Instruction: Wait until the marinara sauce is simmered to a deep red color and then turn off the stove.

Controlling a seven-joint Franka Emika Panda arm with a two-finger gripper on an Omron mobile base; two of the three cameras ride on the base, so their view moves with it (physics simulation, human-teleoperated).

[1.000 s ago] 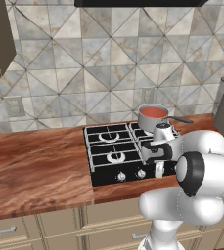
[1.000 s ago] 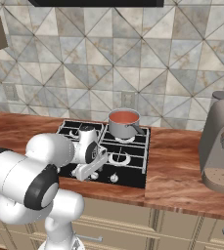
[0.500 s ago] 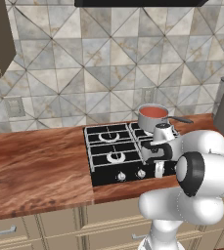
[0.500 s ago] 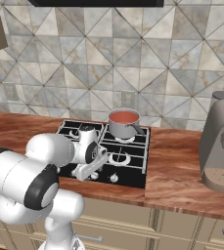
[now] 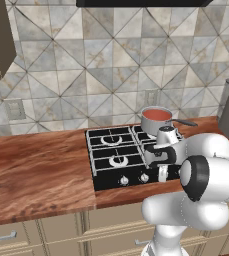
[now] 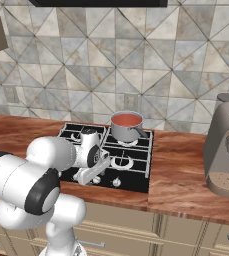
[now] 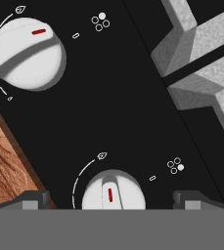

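A: Largest first: the wooden counter [image 5: 36,170], and set into it the stove [image 5: 111,167], black, with grates and a front row of silver knobs. Where does the gripper [image 7: 111,200] stand?

B: Low over the stove's front strip. In the hand view its two fingertips [image 7: 33,200] rise far apart at the bottom edge, so the jaws are spread wide and hold nothing. A near knob [image 7: 113,191] sits right between them, its red mark pointing along the line of sight; neither tip appears to touch it.

A: And the second knob [image 7: 25,53]?

B: Farther out from the jaws and off to one side, turned at a different angle, with a red dash near its rim (the small printed dots beside each knob show which burner it serves). Grey grate bars [image 7: 201,58] lie beyond the jaws on the opposite side.

A: Any change from a moment before?

B: None visible. Arm, pan and knobs all sit as they did, and the jaws have stayed just as wide.

A: The containers?

B: A small steel saucepan [image 6: 127,129] stands on a back burner, well beyond the jaws. The marinara sauce [image 6: 126,119] fills it as a smooth orange-red disc. Far to the side on the counter stands a grey coffee machine [image 6: 226,147].
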